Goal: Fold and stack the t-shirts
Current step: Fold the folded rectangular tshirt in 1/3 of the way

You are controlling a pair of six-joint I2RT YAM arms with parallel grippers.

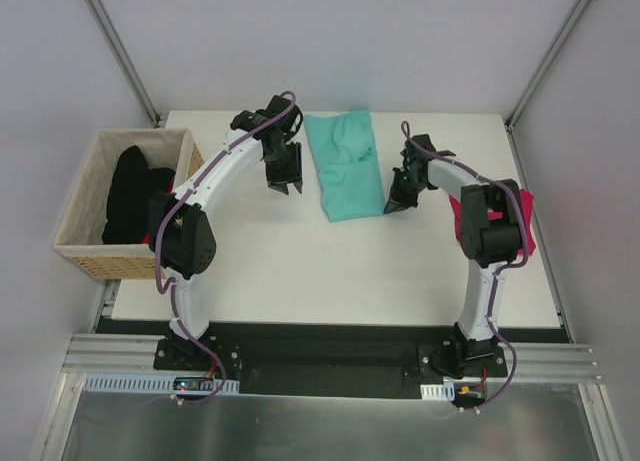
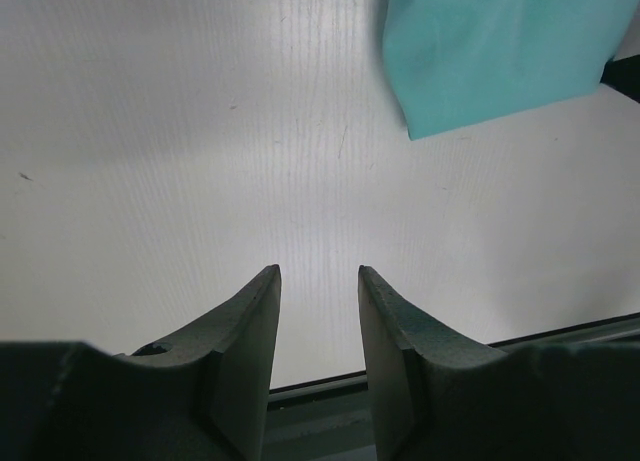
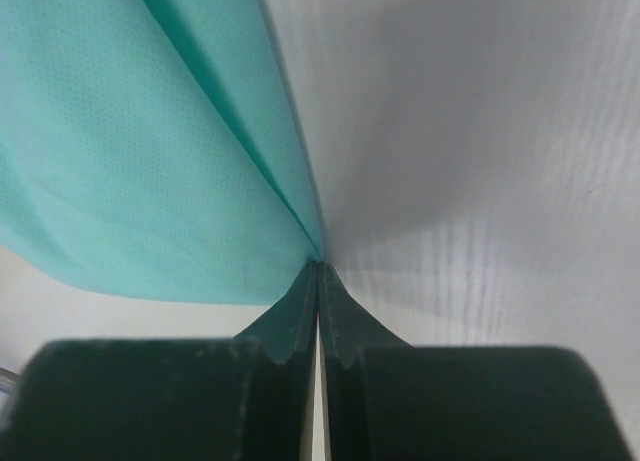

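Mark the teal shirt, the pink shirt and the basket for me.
teal t-shirt (image 1: 345,166), top view, middle of the cloth.
pink t-shirt (image 1: 528,231), top view, its visible right-hand strip.
basket (image 1: 100,266), top view, near woven wall.

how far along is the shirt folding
Partly done: the teal shirt lies folded into a narrow strip on the table. In hand: the right jaws are shut on its near right corner, while the left jaws hang open over bare table. Left: the black shirts in the basket, perhaps the half-hidden pink shirt; no stack yet.

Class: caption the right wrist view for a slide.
Right gripper shut on the teal shirt's edge, white table beside it.
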